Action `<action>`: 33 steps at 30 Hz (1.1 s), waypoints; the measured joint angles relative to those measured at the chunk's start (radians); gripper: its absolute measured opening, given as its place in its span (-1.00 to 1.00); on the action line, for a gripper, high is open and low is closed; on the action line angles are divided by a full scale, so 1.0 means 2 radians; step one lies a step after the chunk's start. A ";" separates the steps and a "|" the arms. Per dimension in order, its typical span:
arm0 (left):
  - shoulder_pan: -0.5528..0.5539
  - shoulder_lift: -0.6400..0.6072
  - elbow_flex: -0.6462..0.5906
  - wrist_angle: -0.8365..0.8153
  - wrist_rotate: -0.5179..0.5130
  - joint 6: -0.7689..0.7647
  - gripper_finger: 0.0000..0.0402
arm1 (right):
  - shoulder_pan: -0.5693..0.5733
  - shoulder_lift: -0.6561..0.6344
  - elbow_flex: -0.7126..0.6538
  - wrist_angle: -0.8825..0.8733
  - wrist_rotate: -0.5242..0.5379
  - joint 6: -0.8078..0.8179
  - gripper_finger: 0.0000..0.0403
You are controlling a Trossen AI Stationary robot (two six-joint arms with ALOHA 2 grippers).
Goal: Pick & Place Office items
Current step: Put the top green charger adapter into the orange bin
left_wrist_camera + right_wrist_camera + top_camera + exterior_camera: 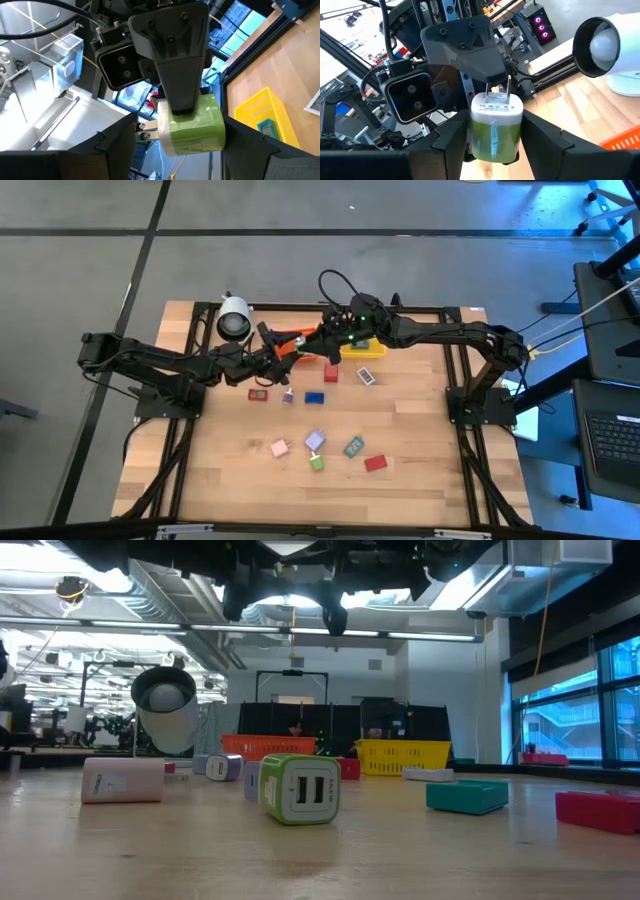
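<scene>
A green charger block with a white prong end [496, 125] is up in the air over the far middle of the table, where both grippers meet. My right gripper [495, 145] is shut on it. My left gripper [182, 150] is shut on it too, one finger at the prong end and one at the opposite end. From above, the left gripper [290, 352] and the right gripper [330, 340] are nose to nose over the orange bin [292, 340]. Small blocks lie on the table: red [330, 373], blue [314, 396], pink [280, 448], teal [352, 447], green [317, 464]. My right gripper pinches the green charger block by its two broad green sides [480, 135], one finger on each. In the left wrist view one right finger [180, 65] lies flat over a green face [200, 132]. The block is lifted clear, its two metal prongs [505, 90] toward the left gripper's finger.
A yellow mesh bin [365, 348] sits beside the orange one at the far edge, with a white cylindrical camera-like object [235, 318] at the far left. More blocks, white [367, 376], lilac [314, 440] and red [375, 463], dot the middle and near half.
</scene>
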 joint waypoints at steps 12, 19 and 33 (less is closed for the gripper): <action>0.027 0.000 0.000 -0.015 -0.013 -0.023 0.21 | -0.003 0.000 0.000 -0.004 0.034 0.000 -0.11; 0.049 -0.001 0.001 -0.032 -0.010 -0.052 0.21 | -0.008 0.000 0.000 -0.005 0.056 -0.008 -0.11; 0.063 0.000 -0.001 -0.103 -0.018 -0.113 0.22 | -0.031 -0.001 0.000 -0.014 0.147 -0.051 -0.11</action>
